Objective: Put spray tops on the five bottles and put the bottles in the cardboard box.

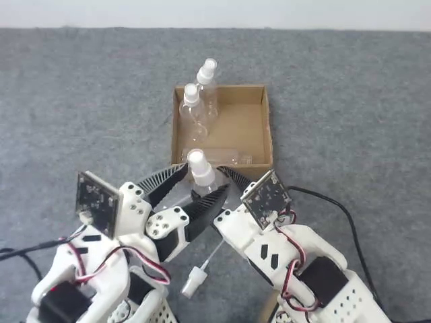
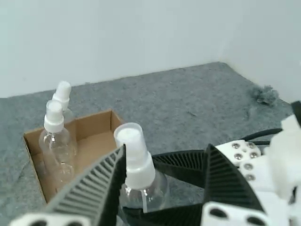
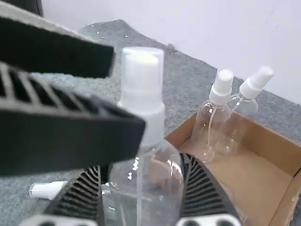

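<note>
A clear bottle (image 1: 202, 178) with a white spray top (image 2: 134, 150) stands upright just in front of the cardboard box (image 1: 264, 128). My right gripper (image 3: 140, 179) is shut on the bottle's body, one finger on each side. My left gripper (image 2: 164, 150) is open around the neck, and its ribbed finger (image 2: 101, 181) rests against the spray top. Two capped bottles (image 1: 192, 108) (image 1: 207, 79) stand in the box's far left corner. Another clear bottle (image 1: 225, 156) lies on its side along the box's near wall. A loose spray top (image 1: 195, 279) lies on the carpet between the arms.
Grey carpet (image 1: 350, 94) covers the table all round the box. A black cable (image 1: 337, 208) runs along the right arm. The right half of the box floor (image 1: 246, 128) is bare except for the end of the lying bottle.
</note>
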Tool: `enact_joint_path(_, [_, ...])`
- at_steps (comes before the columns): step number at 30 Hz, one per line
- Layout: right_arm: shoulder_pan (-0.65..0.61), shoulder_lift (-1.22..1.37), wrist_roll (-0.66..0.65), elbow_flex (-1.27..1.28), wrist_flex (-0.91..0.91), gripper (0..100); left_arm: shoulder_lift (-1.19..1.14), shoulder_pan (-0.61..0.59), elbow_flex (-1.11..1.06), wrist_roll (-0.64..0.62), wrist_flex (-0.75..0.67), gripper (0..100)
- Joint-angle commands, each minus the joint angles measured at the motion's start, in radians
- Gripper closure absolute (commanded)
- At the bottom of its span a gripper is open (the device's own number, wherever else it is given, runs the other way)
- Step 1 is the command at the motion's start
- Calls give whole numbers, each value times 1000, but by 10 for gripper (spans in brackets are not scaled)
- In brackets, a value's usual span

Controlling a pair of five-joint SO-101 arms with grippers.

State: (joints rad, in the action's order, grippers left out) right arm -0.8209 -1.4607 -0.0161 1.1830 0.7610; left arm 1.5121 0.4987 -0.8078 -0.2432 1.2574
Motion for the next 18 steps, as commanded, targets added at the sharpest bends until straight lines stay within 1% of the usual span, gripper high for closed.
enact_joint_path(1, [-8, -7, 2, -15, 19, 992, 8, 6, 53, 25, 3, 757])
enact_joint_path(4, [-5, -7, 2, -15, 22, 992, 23, -2, 64, 26, 5, 757])
enact_joint_path(8, [-5, -7, 2, -15, 22, 992, 120, -2, 64, 28, 0, 757])
enact_joint_path(13, [-4, -7, 2, -15, 22, 992, 252, -5, -13, 74, 2, 758])
enact_joint_path(18, [-4, -7, 2, -15, 22, 992, 310, -120, -84, 80, -3, 758])
